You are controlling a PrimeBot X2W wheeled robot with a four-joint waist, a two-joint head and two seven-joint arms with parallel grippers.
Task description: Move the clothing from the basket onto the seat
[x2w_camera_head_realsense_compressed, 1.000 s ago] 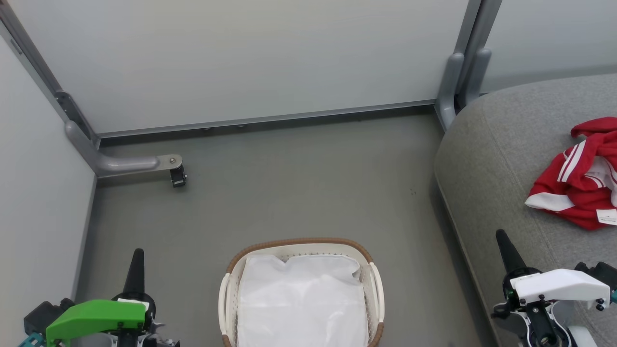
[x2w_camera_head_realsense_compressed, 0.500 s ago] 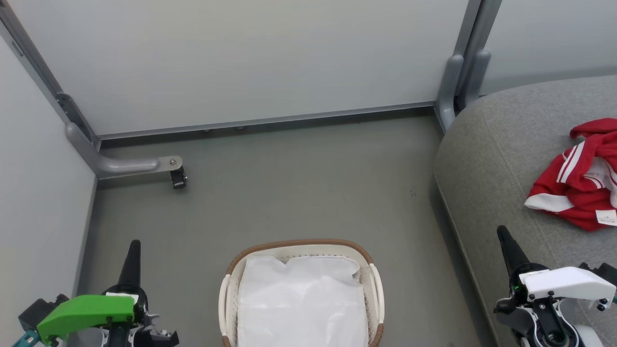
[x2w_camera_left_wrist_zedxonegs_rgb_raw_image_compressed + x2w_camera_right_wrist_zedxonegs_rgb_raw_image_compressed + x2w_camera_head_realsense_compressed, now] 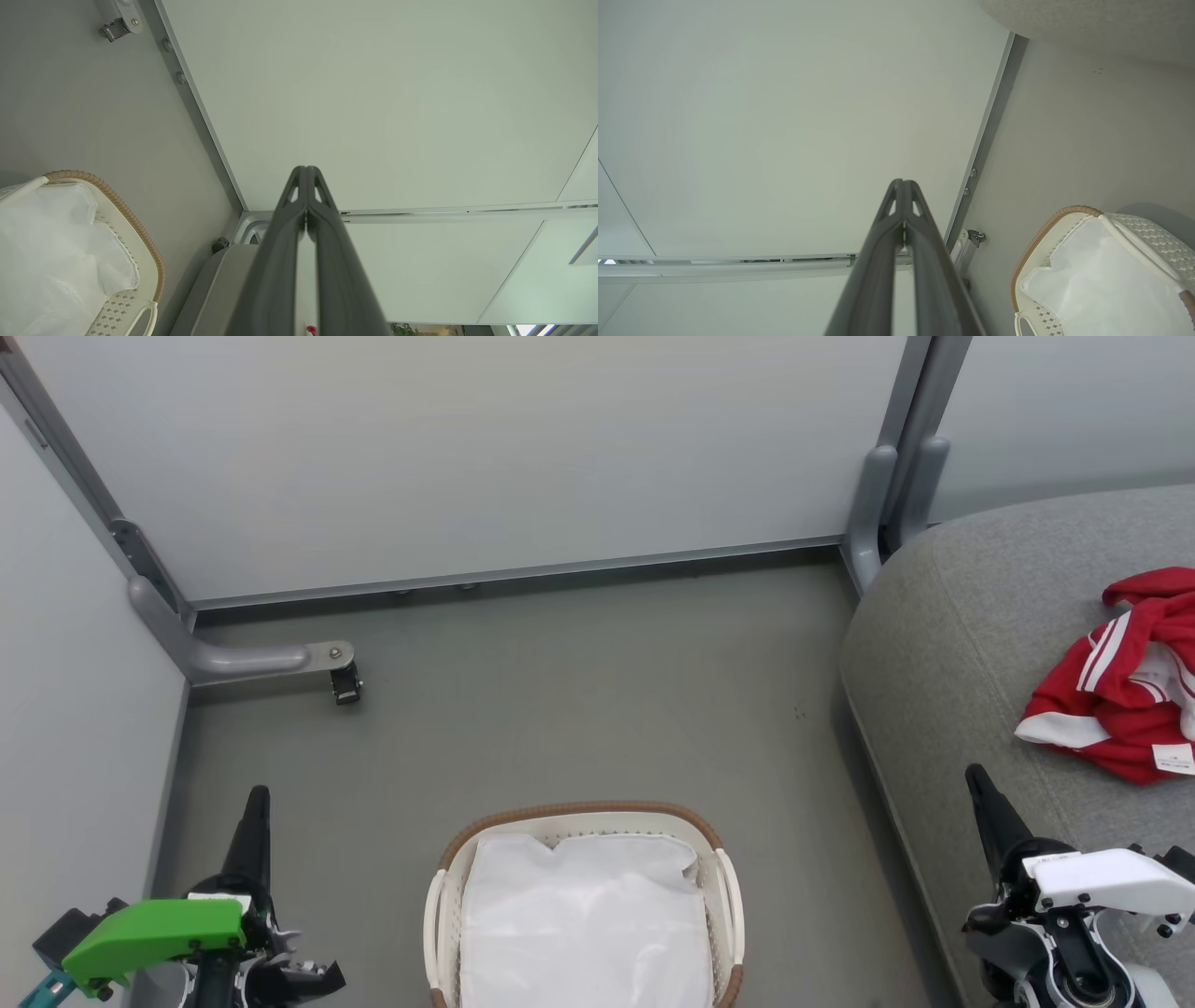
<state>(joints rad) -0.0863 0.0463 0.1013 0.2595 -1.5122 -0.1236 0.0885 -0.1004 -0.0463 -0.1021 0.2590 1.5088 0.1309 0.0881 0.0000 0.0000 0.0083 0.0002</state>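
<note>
Dark fingers, left: my left gripper [image 3: 258,795] has its jaws pressed together tip to tip with nothing between them. It sits high over the floor [image 3: 560,691], beside the laundry basket [image 3: 579,808] and apart from it.
Dark fingers, right: my right gripper [image 3: 977,773] is closed the same way and empty, over the near edge of the sofa cushion [image 3: 943,644].
Basket contents: I see the white liner [image 3: 583,924] and no red in it.
Red sports garment [image 3: 1120,700]: crumpled on the sofa cushion, well apart from the basket, its far side cut off by the head view's right edge.
Step in hand: I judge the transfer done; what remains is parking both arms.
Doing it well: I'd keep both jaws closed and move slowly. The right fingers should stay short of the garment so they don't drag it. The left should stay outside the basket's handle.
Risk: a fingertip snagging cloth could pull the garment towards the cushion edge.
</note>
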